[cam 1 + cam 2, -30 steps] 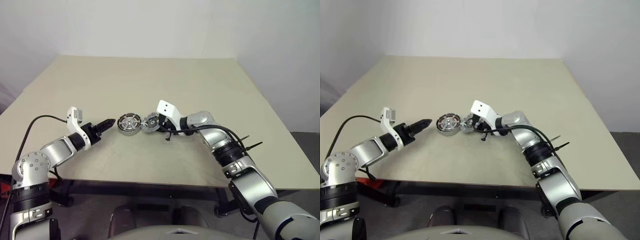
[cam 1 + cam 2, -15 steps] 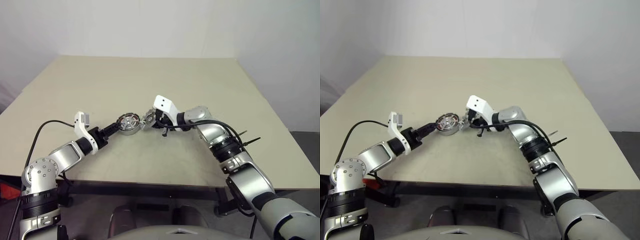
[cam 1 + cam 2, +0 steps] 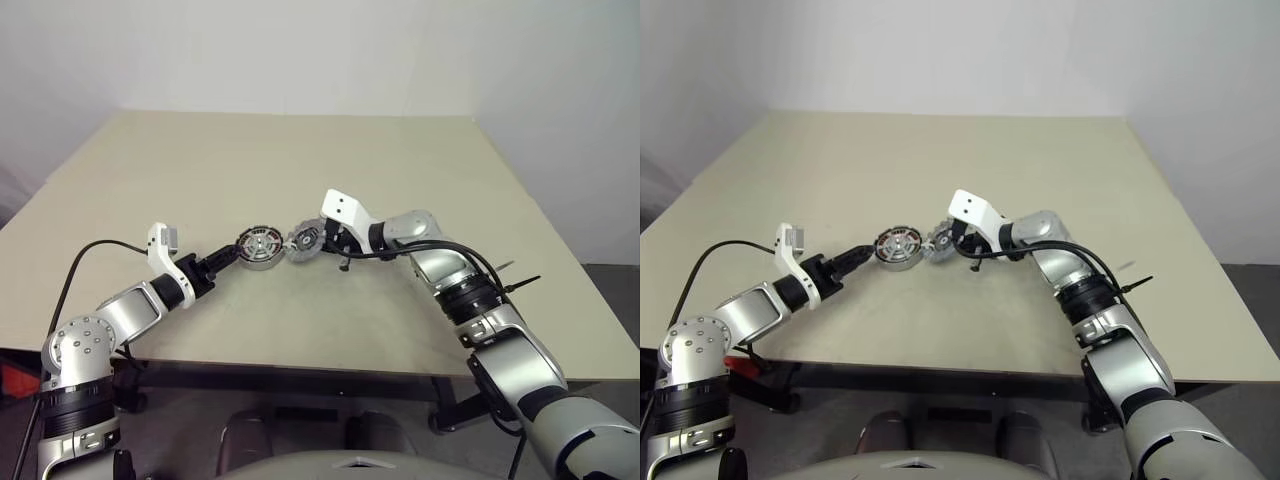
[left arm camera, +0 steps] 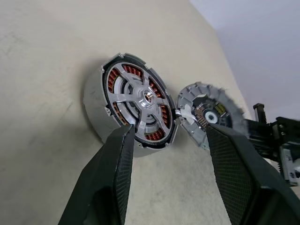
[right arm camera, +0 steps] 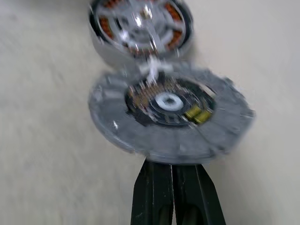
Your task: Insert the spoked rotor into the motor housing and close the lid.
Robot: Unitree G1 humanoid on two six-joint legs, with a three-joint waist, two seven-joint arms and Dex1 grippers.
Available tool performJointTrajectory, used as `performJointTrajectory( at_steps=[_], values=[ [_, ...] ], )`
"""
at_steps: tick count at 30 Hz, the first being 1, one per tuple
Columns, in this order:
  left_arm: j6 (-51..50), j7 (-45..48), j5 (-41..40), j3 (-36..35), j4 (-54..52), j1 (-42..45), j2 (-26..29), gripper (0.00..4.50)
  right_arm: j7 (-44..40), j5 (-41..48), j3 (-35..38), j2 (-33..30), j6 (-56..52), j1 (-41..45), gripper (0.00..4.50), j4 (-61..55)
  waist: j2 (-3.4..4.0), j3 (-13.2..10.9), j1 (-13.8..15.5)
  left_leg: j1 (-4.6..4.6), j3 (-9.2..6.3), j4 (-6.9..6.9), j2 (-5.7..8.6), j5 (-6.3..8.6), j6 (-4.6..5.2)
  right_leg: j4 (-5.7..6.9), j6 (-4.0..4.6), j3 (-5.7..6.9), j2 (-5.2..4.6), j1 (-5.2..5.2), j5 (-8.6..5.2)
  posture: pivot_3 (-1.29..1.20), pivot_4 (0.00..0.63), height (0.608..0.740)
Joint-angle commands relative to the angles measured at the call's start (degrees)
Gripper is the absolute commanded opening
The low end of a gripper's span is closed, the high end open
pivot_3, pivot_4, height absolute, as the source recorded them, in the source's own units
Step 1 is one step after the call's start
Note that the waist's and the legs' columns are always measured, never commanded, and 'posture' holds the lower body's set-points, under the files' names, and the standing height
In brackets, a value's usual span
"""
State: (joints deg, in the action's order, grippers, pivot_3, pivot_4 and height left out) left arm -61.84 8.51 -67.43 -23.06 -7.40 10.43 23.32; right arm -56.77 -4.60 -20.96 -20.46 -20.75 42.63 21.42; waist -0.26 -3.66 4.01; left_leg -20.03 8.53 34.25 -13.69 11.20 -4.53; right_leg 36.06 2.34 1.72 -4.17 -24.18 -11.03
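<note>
The motor housing (image 3: 259,247) is resting near the middle of the beige bench (image 3: 420,170), with the spoked rotor (image 4: 137,104) already sitting inside it — copper-orange windings are showing between silver spokes in the left wrist view. Just beside the housing, at its 3 o'clock in the head views, the lid (image 3: 303,242) is standing tilted on edge, its rim touching or nearly touching the housing rim (the gap is too small to judge). The right hand (image 5: 174,174) is reaching in from 3 o'clock, its two black fingers (image 5: 152,192) pressed together and pinching the lid's near edge; the lid's inner face, with a white centre and a small yellow part, is turning toward that wrist camera. The left hand (image 3: 229,258) is lying at the housing's 8 o'clock, its fingers (image 4: 115,178) spread apart and grasping nothing — one fingertip is sitting at the housing's near rim, the other below the lid.
</note>
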Motion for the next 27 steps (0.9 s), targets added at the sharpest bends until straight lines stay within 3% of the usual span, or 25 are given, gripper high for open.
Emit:
performJointTrajectory(
  at_steps=[1,17,27],
  values=[
    [0.22,0.72,-0.77,-0.54,-1.00,1.25,0.66,2.56,0.61,-0.18,0.93,-1.02,1.61,0.57,0.08,-1.15,0.00,0.00,-0.06,0.01,0.00,0.00,0.00,0.00,0.00,0.00,0.00,0.00,0.00,0.00,0.00,0.00,0.000,0.740],
    [0.04,0.91,-0.48,-0.73,-0.82,0.75,1.03,2.56,-0.69,5.64,2.25,2.43,-5.56,2.97,0.08,-9.89,0.00,0.00,-0.01,0.00,0.00,-0.04,0.00,0.01,0.01,-0.08,0.01,0.01,0.00,0.01,0.01,0.00,0.000,0.740],
    [0.18,0.35,-0.75,-0.87,-1.71,-0.22,0.53,2.56,1.21,5.08,0.13,6.78,-4.52,3.51,0.08,-7.74,0.00,0.00,-0.08,0.01,0.00,-0.06,0.00,0.01,0.01,-0.11,0.00,0.01,0.01,0.01,0.01,0.00,0.000,0.740]
  ],
)
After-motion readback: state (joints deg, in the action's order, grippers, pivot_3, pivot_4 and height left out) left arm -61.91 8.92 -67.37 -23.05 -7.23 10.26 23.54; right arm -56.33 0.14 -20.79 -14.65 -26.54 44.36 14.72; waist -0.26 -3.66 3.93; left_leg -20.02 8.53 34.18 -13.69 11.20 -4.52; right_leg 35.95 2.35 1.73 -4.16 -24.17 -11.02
